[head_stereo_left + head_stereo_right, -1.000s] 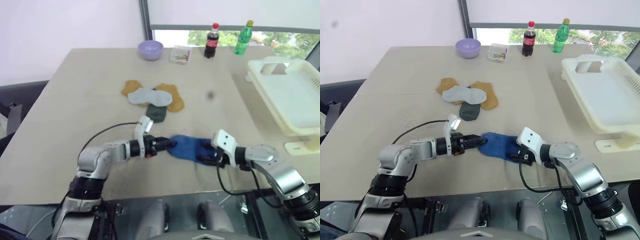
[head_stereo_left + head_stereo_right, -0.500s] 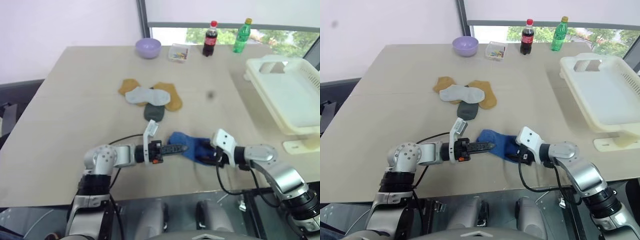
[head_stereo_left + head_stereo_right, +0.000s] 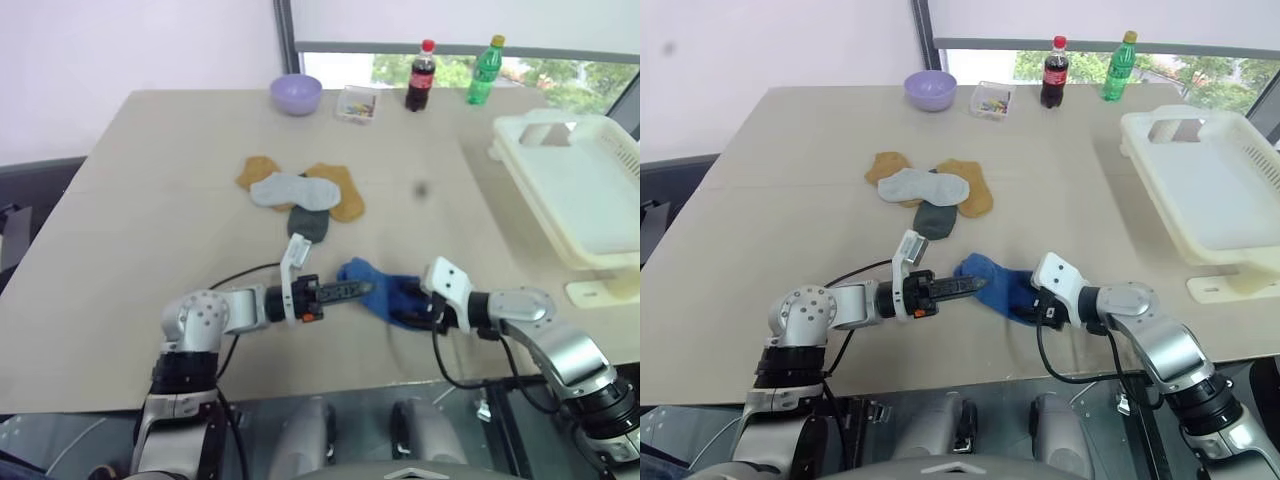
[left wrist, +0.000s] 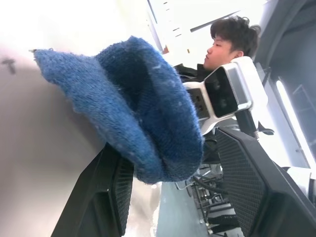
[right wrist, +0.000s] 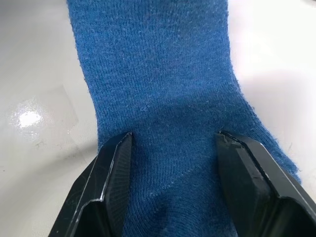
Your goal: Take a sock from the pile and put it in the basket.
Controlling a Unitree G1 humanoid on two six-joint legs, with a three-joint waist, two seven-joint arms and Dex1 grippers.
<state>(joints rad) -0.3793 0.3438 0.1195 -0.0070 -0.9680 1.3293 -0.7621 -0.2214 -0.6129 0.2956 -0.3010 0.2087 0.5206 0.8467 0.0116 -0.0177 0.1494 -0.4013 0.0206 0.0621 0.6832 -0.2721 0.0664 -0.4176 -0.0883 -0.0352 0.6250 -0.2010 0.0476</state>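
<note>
While both arms reach in over the near edge of the worktop point(image 3: 150, 200), the scene reads:
blue sock: point(image 3: 375, 292) near centre of worktop, between the two grippers, apart from the pile; its left end lifted and folded over.
left gripper: point(image 3: 362, 290) points right, level, tips at the sock's left end; in its wrist view the sock point(image 4: 133, 103) drapes between the two fingers point(image 4: 111, 197), jaws spread, cloth resting against one finger; cannot tell if it is pinched.
right gripper: point(image 3: 1032, 312) at the sock's right end, pointing left and down; in its wrist view the jaws stand spread with the sock point(image 5: 158, 89) lying between the fingers point(image 5: 113, 173), flat on the worktop; grip cannot be told.
pile: point(image 3: 300, 192) mustard, grey and dark green socks, farther back, centre-left.
basket: point(image 3: 560, 150) cream-white, at the right edge, well apart from the sock.
far edge: lilac bowl point(image 3: 297, 95), small clear box point(image 3: 358, 104), cola bottle point(image 3: 421, 76), green bottle point(image 3: 484, 73).
person: head point(image 4: 232, 42) in the left wrist view, behind the right gripper.
</note>
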